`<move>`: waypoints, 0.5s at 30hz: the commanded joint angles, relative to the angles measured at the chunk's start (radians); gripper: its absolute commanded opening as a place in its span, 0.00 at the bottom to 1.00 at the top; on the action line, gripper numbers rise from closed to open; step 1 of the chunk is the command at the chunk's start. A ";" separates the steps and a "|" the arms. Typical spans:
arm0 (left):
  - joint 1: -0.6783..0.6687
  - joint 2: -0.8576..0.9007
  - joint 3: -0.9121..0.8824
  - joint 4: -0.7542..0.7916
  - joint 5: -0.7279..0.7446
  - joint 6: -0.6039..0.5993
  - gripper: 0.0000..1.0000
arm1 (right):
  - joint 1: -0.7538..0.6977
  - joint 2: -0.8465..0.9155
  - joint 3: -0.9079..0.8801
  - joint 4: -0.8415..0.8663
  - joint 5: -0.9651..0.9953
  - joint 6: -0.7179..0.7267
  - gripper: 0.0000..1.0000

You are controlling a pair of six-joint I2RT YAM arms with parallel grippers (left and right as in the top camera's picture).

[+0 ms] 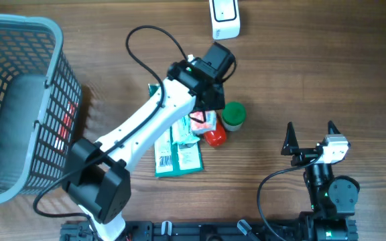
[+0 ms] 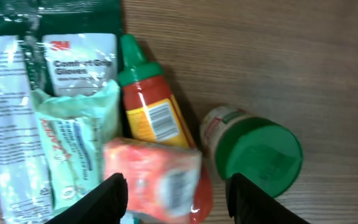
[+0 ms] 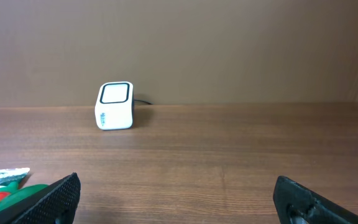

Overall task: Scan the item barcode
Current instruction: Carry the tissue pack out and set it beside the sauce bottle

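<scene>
— Below the fingers of my left gripper [image 2: 176, 199] sits an orange packet [image 2: 151, 177]. A pale, blurred label on it, perhaps the barcode, faces up at the wrist camera. The jaws stand half spread above it. They do not pinch it.
— Why that one?
— It lies on top of the pile in mid-table, over the base of the red sauce bottle [image 2: 151, 106], with the gloves pack [image 2: 79, 56] and the green-lidded jar [image 2: 260, 152] near. I judge it the easiest to lift clear.
— And the scanner?
— The white scanner [image 1: 224, 19] stands at the far edge, well apart from the pile, so the packet needs carrying there, code toward its window. My right gripper [image 1: 310, 130] hangs wide open and empty on its own side, which leaves that path free.
</scene>
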 commanded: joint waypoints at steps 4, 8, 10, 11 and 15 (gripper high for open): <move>-0.009 0.008 0.013 0.018 -0.014 -0.010 0.57 | 0.005 0.002 0.000 0.002 0.003 -0.009 1.00; -0.009 0.008 0.013 0.008 -0.014 -0.010 0.82 | 0.005 0.002 0.000 0.002 0.003 -0.009 1.00; -0.008 0.005 0.013 -0.002 -0.014 -0.010 1.00 | 0.005 0.002 0.000 0.002 0.003 -0.009 1.00; -0.006 -0.002 0.015 -0.010 -0.014 -0.010 1.00 | 0.005 0.002 0.000 0.002 0.003 -0.009 1.00; -0.005 -0.061 0.016 -0.015 -0.044 -0.009 1.00 | 0.005 0.002 0.000 0.002 0.003 -0.009 1.00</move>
